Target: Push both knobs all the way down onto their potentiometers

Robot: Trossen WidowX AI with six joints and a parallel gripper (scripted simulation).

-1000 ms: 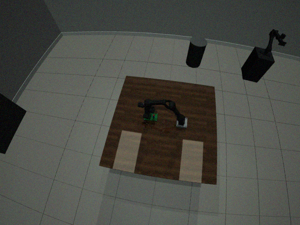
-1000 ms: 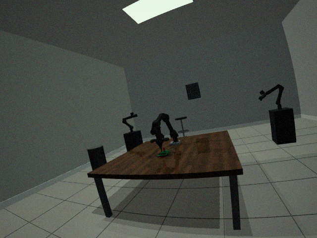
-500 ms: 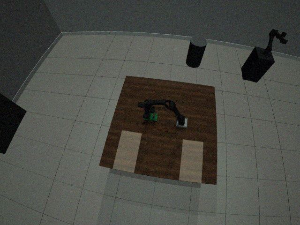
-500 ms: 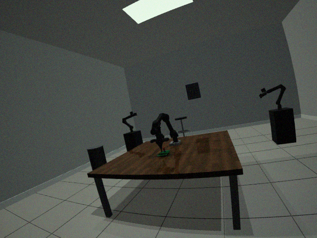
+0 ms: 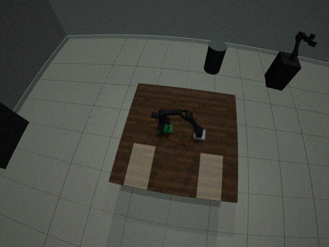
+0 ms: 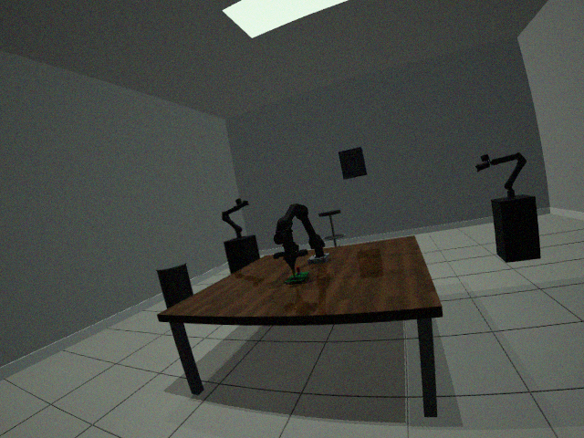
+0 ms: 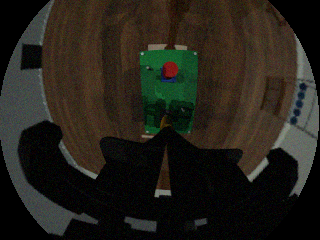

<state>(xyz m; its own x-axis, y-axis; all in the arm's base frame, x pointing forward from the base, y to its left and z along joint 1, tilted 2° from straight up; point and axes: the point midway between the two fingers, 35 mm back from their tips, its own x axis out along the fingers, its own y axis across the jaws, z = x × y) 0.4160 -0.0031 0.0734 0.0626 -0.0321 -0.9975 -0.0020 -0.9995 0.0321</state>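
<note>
The green circuit board (image 5: 170, 130) (image 6: 288, 281) (image 7: 154, 90) stands on the table (image 5: 185, 164) (image 6: 368, 301). A red knob (image 7: 170, 69) (image 5: 168, 126) (image 6: 297, 270) is on a blue potentiometer (image 7: 172, 80) near the board's far end in the wrist view. A small yellow-orange part (image 7: 163, 121) shows at the fingertips by the board's near end; I cannot tell how much of it is hidden. My gripper (image 7: 167, 130) (image 6: 294, 275) is shut with nothing seen between the fingers. Its tips point down at that end of the board, over or against the yellow-orange part. Whether they touch it is unclear.
The arm's pale base plate (image 5: 204, 135) (image 6: 318, 258) is on the table to the right of the board in the top view. Two pale rectangles (image 5: 139, 165) (image 5: 209, 176) lie toward the table's front edge. Other arms on dark pedestals stand off the table.
</note>
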